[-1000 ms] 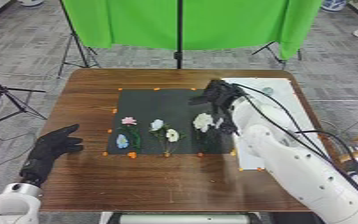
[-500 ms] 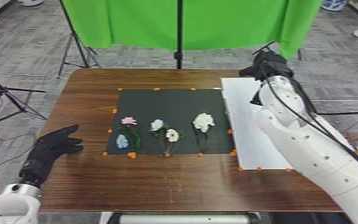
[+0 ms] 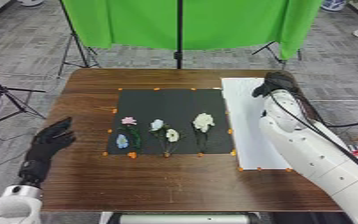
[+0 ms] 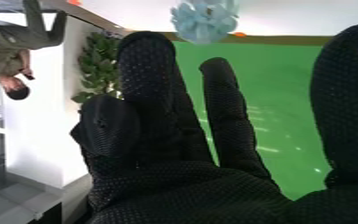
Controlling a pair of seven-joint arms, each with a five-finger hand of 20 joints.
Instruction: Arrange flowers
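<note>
You're likely at the picking step, right hand (image 3: 274, 84) spread apart, so close on the pale-blue flower (image 4: 205, 21).

a brown table (image 3: 167, 185) carries a black mat (image 3: 158, 102) and white sheet (image 3: 252, 150).

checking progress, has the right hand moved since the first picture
Yes, in the head view the right hand has moved right, from the dark mat to the far right corner of the white board.
</note>
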